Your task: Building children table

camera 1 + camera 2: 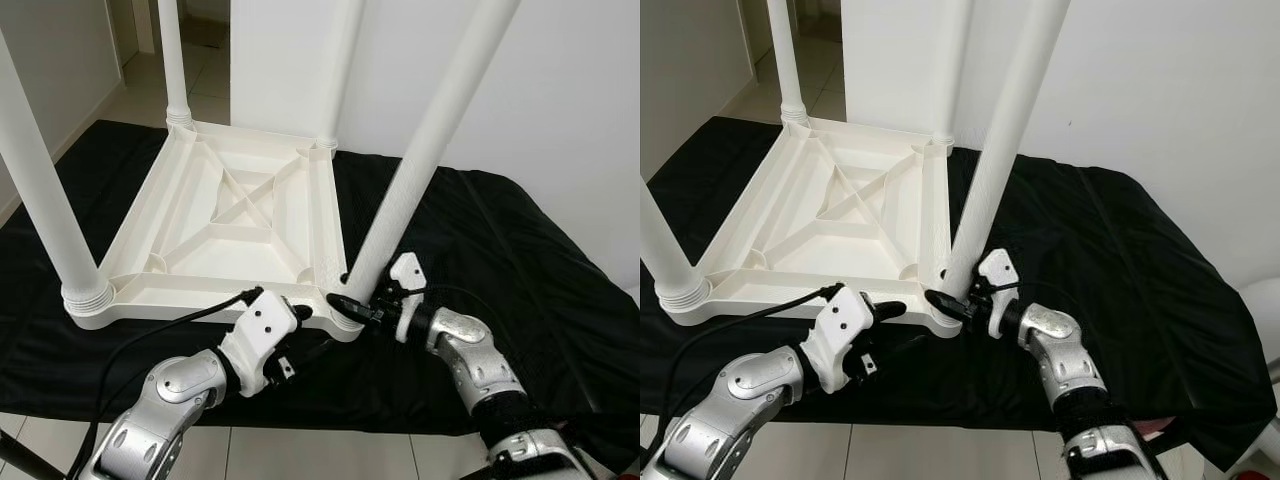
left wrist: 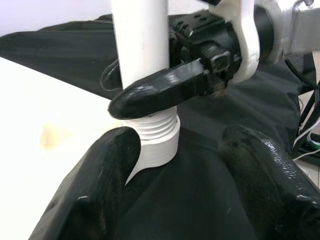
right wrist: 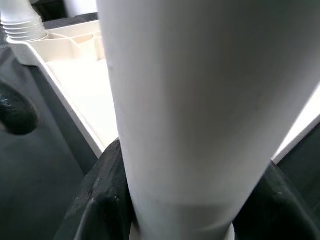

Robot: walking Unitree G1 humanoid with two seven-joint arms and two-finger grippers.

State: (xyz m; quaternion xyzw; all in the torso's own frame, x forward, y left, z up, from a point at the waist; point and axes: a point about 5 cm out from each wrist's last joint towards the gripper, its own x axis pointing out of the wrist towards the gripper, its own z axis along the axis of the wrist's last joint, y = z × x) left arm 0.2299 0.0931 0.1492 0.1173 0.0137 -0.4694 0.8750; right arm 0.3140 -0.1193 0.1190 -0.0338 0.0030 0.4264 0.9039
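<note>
In the left eye view, the upturned table top (image 1: 230, 215) is lying on the black-draped desk (image 1: 520, 260), and the right pincer (image 1: 358, 305) is clenched around the leaning leg (image 1: 420, 165) just above its corner socket. In the left wrist view, the left pincer (image 2: 175, 170) is sitting released beside that threaded socket (image 2: 156, 134), its fingers (image 2: 95, 180) flanking it. In the right wrist view, the leg's long axis is running upward between the gripping fingers (image 3: 100, 200).

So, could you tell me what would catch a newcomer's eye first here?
An upside-down white table top on a black cloth, legs pointing up. At its near right corner, the right hand clasps the tilted fourth leg just above its threaded base, while the left hand sits open beside that corner.
</note>
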